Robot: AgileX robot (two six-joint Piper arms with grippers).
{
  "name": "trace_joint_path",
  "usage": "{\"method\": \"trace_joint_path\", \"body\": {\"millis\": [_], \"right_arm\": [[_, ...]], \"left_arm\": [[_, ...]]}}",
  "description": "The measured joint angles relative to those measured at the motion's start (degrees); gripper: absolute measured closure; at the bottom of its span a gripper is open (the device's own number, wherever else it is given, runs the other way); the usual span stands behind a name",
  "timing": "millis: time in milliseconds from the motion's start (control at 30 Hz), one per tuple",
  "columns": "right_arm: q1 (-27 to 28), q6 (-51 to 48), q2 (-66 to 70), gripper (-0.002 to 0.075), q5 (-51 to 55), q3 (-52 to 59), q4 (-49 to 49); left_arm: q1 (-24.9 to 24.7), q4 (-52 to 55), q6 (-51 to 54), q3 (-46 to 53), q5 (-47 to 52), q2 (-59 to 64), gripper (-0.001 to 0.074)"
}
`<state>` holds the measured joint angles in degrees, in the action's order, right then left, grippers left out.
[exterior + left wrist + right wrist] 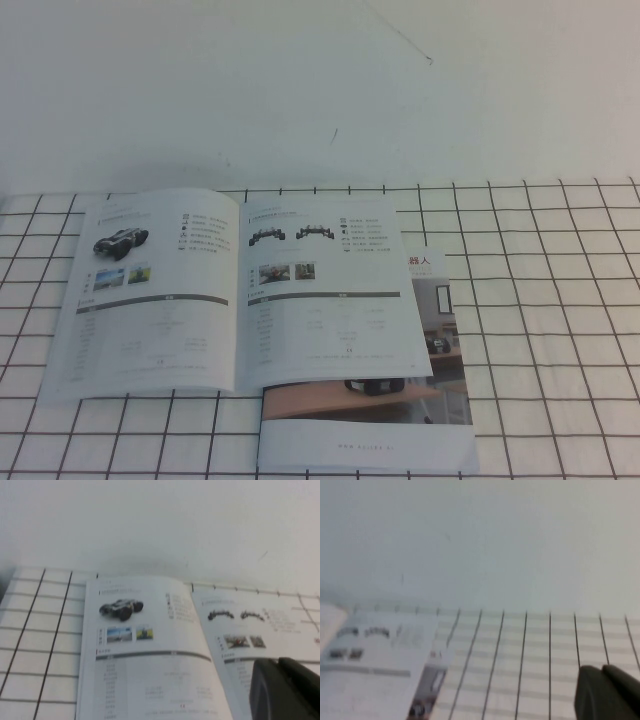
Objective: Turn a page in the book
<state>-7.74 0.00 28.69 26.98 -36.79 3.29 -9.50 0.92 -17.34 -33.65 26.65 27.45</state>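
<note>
The book (150, 320) lies open and flat on the gridded cloth, left of the middle. Its left page shows one black-white vehicle (121, 608). The right-hand page (325, 290) shows two black chassis photos, a grey bar and a table. It lies flat, and its outer edge (380, 650) also appears in the right wrist view. Neither arm shows in the high view. My left gripper (277, 662) is shut and empty, hovering on the near side of the right-hand page. My right gripper (602, 669) is shut and empty over bare cloth to the right of the book.
A second booklet (400, 400) with a wood-toned photo cover lies under the open book and sticks out at its front right. The white cloth with black grid lines (540, 300) covers the table up to a plain white wall (320, 80).
</note>
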Motion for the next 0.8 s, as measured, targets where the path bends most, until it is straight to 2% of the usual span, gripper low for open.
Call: {"method": "trace_joint_path", "body": {"millis": [167, 400, 467, 567, 800], "right_arm": [[0.0, -2.29, 7.37, 0.0728, 7.67, 0.12, 0.23], [0.0, -2.72, 17.44, 0.0728, 9.53, 0.12, 3.07], [0.0, -2.98, 20.55, 0.0728, 10.25, 0.12, 4.07], [0.0, -6.88, 25.73, 0.0728, 11.83, 0.12, 9.69], [0.0, -31.28, 38.64, 0.0728, 14.03, -2.19, 29.48]], "left_arm": [[0.0, -0.92, -0.22, 0.0, 0.51, 5.49, 0.0737], [0.0, -14.34, 0.91, 0.0, 0.26, 15.81, 0.0737], [0.0, -19.91, 6.28, 0.0, -0.16, 19.73, 0.0737], [0.0, -28.97, 19.86, -0.53, -0.66, 26.35, 0.0737], [0.0, -47.4, 42.47, -7.53, -0.86, 42.24, 0.0737]]}}
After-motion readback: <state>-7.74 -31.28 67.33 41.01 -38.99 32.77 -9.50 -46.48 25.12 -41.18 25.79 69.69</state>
